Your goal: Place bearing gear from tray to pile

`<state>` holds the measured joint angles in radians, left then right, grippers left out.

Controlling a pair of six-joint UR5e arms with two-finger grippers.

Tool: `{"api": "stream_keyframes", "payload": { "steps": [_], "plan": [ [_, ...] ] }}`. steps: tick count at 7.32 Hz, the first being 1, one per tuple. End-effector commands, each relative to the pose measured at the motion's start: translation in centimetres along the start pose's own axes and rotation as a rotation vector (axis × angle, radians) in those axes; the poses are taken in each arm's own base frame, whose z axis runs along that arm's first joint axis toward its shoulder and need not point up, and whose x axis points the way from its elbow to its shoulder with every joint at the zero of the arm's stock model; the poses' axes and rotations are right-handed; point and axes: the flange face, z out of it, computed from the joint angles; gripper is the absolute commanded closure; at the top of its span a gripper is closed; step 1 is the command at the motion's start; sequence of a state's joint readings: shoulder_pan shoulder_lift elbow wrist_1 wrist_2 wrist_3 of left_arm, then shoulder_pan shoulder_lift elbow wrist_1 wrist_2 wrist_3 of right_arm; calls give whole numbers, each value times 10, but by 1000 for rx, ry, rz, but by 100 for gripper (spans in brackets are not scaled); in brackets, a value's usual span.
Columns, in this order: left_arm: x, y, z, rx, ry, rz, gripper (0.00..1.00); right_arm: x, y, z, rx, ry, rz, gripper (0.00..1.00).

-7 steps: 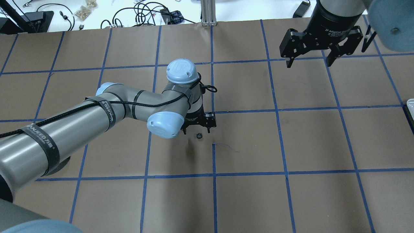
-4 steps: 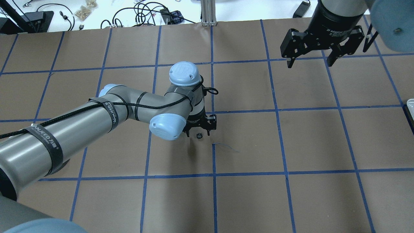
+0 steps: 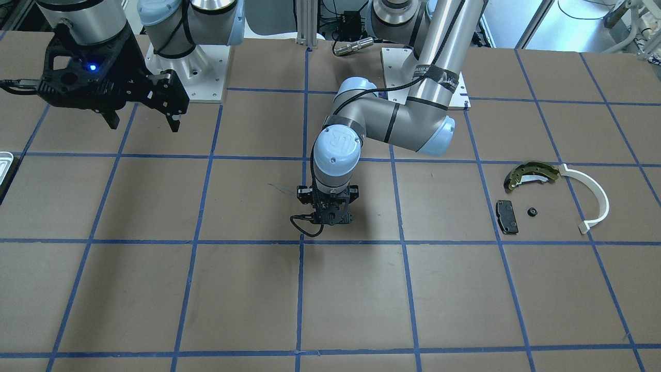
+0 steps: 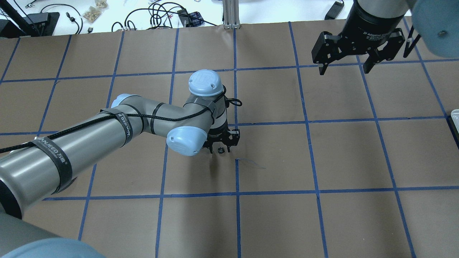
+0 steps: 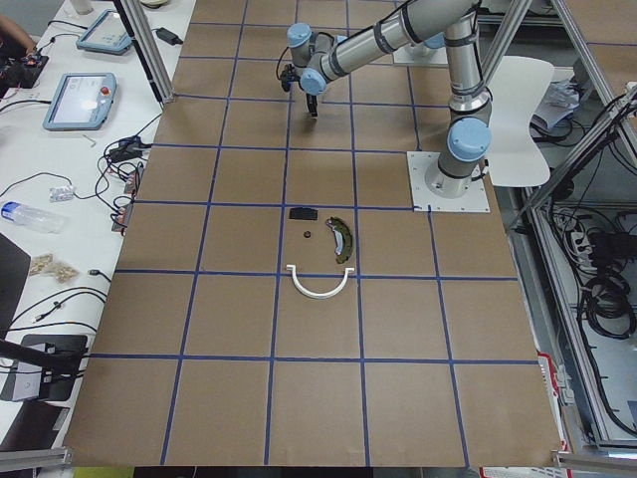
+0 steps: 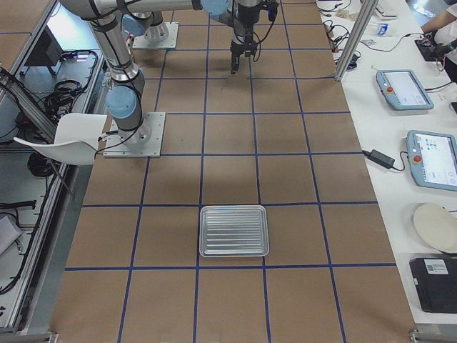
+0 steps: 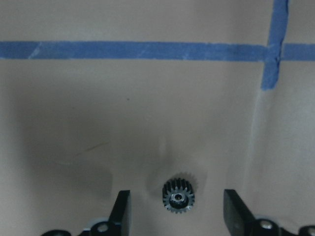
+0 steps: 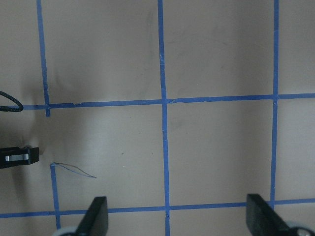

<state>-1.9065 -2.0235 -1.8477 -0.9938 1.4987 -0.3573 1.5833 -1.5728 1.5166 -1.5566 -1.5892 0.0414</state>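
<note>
Tray [image 4: 455, 117] clipped by our overhead view's edge, from the front we lose the bearing gear [image 7: 178, 197] behind the left arm [image 3: 382, 116]

Both jaws apart: left arm [image 4: 89, 139] low, right arm [image 4: 376, 10] high.

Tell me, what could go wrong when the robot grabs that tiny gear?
The gear is tiny and lies flat on the paper, inside the open left gripper. If the gripper closes a bit too high, it might miss the gear or flick it away. Too low, and it could snag the paper. The pile is far off, so a weak pinch might drop the gear on the way.
</note>
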Motion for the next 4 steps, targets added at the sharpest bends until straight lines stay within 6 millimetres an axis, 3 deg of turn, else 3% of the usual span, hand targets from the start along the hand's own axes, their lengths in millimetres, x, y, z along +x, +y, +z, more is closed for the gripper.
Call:
{"api": "stream_keyframes", "payload": {
  "steps": [1, 2, 4],
  "plan": [
    [0, 0, 2, -4, 0, 0, 41, -1, 1, 0, -1, 0, -1, 0],
    [-1, 0, 1, -6, 0, 0, 66, -1, 0, 0, -1, 0, -1, 0],
    [-1, 1, 1, -11, -4, -2, 100, -1, 1, 0, 1, 0, -1, 0]
  ]
}}
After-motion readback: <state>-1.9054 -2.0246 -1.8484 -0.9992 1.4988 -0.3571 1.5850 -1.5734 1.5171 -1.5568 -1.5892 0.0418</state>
